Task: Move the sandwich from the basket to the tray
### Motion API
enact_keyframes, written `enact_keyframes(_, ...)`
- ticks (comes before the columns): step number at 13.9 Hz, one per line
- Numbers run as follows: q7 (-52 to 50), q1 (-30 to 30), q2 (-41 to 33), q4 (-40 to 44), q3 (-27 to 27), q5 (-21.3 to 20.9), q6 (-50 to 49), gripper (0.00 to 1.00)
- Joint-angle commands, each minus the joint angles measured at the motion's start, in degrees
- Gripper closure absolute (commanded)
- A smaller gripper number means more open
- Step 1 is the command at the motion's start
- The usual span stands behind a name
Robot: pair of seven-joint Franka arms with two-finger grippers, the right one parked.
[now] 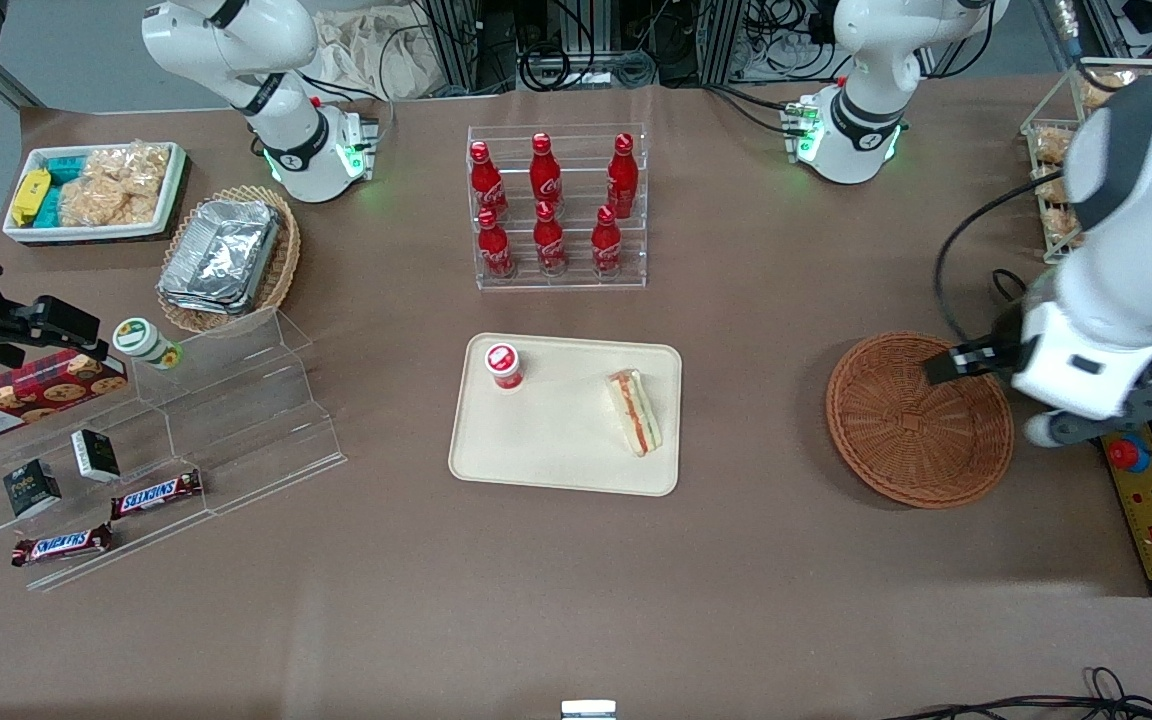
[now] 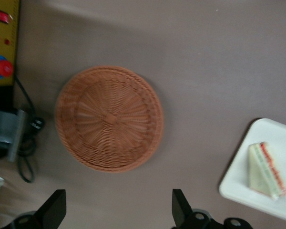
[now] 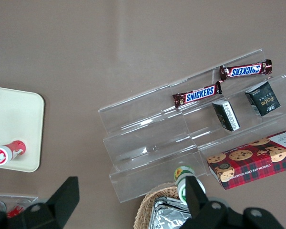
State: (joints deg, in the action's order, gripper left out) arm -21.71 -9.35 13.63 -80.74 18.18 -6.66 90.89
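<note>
The sandwich (image 1: 636, 412), a pale bread wedge with a red-orange stripe, lies on the cream-beige tray (image 1: 556, 440) near the tray's edge toward the working arm's end. It also shows in the left wrist view (image 2: 267, 171) on the tray (image 2: 238, 186). The reddish-brown wicker basket (image 1: 921, 420) is empty and stands beside the tray toward the working arm's end; the left wrist view (image 2: 109, 119) shows its bare weave. My left gripper (image 1: 948, 366) hovers above the basket's rim, open and empty (image 2: 117, 210), fingers (image 2: 178, 207) wide apart.
A small red-capped bottle (image 1: 503, 365) stands on the tray. A clear rack of cola bottles (image 1: 556, 205) stands farther from the camera. A yellow control box (image 1: 1151, 500) and a wire rack (image 1: 1056, 170) flank the basket. An acrylic snack stand (image 1: 236, 420) is toward the parked arm's end.
</note>
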Motion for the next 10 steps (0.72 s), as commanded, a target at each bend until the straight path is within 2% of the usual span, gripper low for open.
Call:
enact_keyframes(1, 11.1, 5.0, -6.7, -6.0, -11.0, 3.7, 0.1, 0.0)
enact_keyframes(3, 15.5, 9.9, -9.5, -8.5, -18.9, 4.9, 0.4, 0.0)
enact_keyframes(5, 17.8, 12.9, -12.4, -11.4, -23.5, 5.3, 0.8, 0.0)
enact_keyframes(8, 19.1, 13.4, -18.4, -18.4, -25.3, 5.3, 3.7, 0.0)
enact_keyframes(10, 19.1, 12.7, -19.4, -19.2, -25.5, 5.3, 4.0, 0.0)
